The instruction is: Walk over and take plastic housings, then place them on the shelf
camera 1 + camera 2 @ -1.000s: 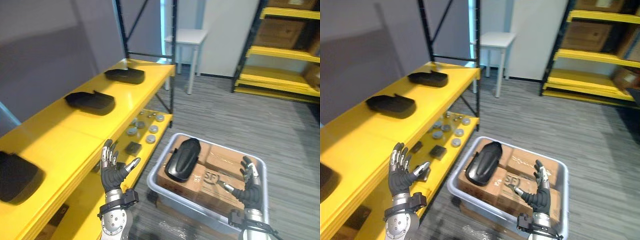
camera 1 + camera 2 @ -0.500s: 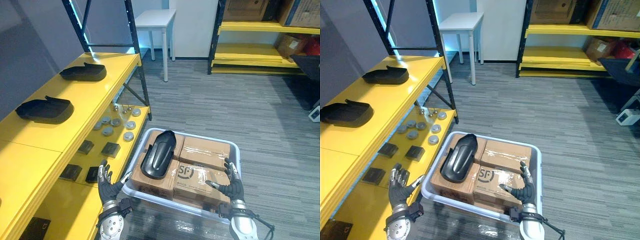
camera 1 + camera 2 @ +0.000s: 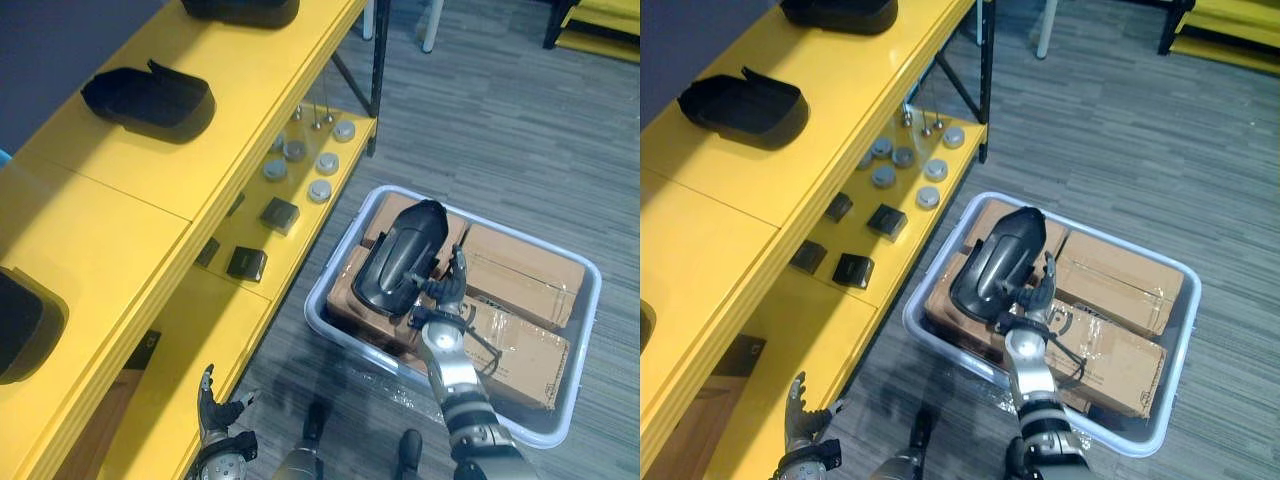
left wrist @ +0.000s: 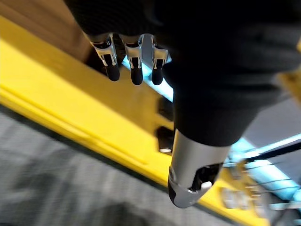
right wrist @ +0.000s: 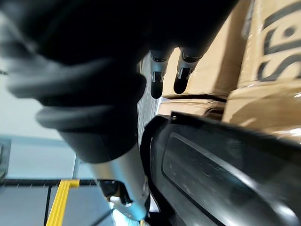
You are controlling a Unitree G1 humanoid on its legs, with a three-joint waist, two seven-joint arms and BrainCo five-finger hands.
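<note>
The right hand (image 3: 1034, 302) reaches beside the black housing (image 3: 995, 265) in the grey bin (image 3: 940, 348).

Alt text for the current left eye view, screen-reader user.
The right robot hand, fingers open, is close beside a black plastic housing lying on cardboard boxes in a grey bin. To the left, a yellow shelf holds more black housings; the left robot hand hangs open low by the shelf.

A glossy black plastic housing (image 3: 395, 262) lies in the pale plastic tub (image 3: 345, 335) on film-wrapped cardboard boxes (image 3: 525, 268); beside the tub, the yellow shelf (image 3: 120, 220) looks smooth.
</note>
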